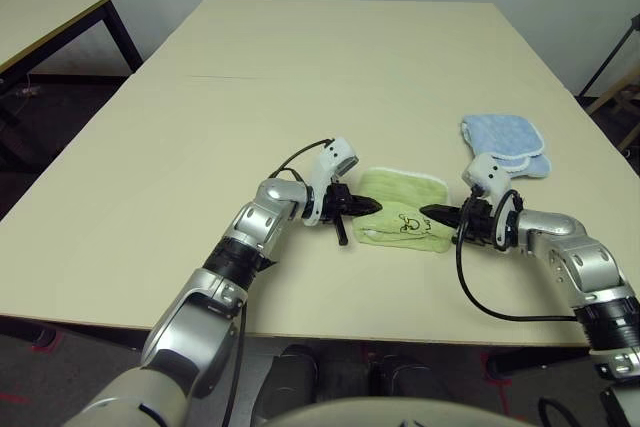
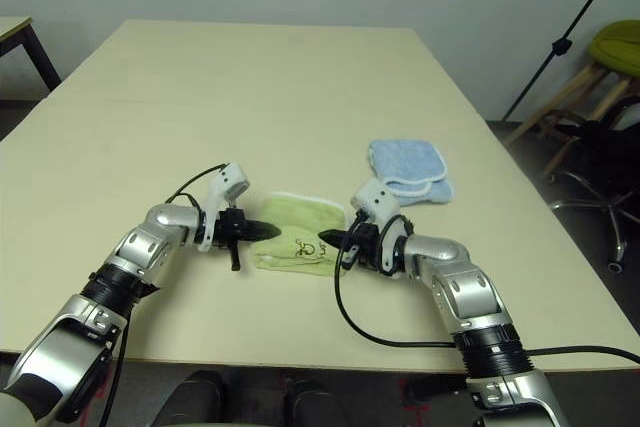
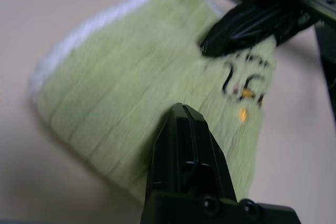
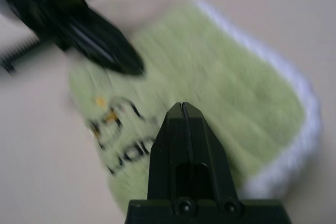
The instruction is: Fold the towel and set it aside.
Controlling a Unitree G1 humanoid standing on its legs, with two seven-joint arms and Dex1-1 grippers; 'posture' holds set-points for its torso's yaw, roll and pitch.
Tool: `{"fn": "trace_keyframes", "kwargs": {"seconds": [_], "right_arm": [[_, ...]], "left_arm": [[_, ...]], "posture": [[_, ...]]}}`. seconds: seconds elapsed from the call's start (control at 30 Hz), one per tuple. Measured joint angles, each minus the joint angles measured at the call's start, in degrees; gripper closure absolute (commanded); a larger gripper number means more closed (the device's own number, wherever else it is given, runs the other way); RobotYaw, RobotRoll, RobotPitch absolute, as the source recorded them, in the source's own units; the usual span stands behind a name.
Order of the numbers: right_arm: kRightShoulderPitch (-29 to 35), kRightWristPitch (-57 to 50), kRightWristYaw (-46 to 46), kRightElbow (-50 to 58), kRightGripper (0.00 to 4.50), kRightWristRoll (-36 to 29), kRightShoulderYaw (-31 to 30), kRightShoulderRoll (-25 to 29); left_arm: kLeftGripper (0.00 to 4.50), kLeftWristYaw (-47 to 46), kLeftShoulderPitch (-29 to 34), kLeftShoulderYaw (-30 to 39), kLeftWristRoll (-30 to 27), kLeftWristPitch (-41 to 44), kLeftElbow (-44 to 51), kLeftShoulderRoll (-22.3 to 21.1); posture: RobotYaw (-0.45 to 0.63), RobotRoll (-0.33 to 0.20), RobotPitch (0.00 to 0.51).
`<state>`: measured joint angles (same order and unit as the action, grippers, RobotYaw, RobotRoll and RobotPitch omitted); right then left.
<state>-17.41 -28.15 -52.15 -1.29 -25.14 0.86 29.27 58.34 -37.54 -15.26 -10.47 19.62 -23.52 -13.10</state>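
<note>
The light green towel (image 1: 400,209) lies folded small on the table (image 1: 200,147), with a white edging at its far side and a dark embroidered mark facing up near its front. My left gripper (image 1: 372,207) is shut, its tip over the towel's left edge with nothing between the fingers. My right gripper (image 1: 428,214) is shut too, its tip at the towel's right edge, pointing at the left one. In the left wrist view the shut fingers (image 3: 182,129) hover over the towel (image 3: 121,93); the right wrist view shows its own shut fingers (image 4: 181,129) above the towel (image 4: 220,77).
A folded light blue cloth (image 1: 505,145) lies just behind my right arm. A second table (image 1: 50,17) stands at the far left. Beyond the table's right edge are a stand's pole (image 2: 560,42) and a green stool (image 2: 615,47).
</note>
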Motion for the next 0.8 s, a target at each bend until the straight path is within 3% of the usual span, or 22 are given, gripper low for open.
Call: {"fn": "trace_keyframes", "kwargs": {"seconds": [0.3,0.8], "right_arm": [[-2.2,3.5,3.4,-2.5,4.5,1.2,0.5,-3.9],[-2.2,6.2,6.8,-9.9,4.5,7.1,0.1,-3.6]], "left_arm": [[4.47,-5.3,-2.6,1.7,1.0,-3.5,-5.0,2.8],[4.47,-11.4,-3.2,2.0,4.0,-7.7,-12.3,4.1]], "posture": [[0.06,0.0,0.047],[0.06,0.0,0.044]]}}
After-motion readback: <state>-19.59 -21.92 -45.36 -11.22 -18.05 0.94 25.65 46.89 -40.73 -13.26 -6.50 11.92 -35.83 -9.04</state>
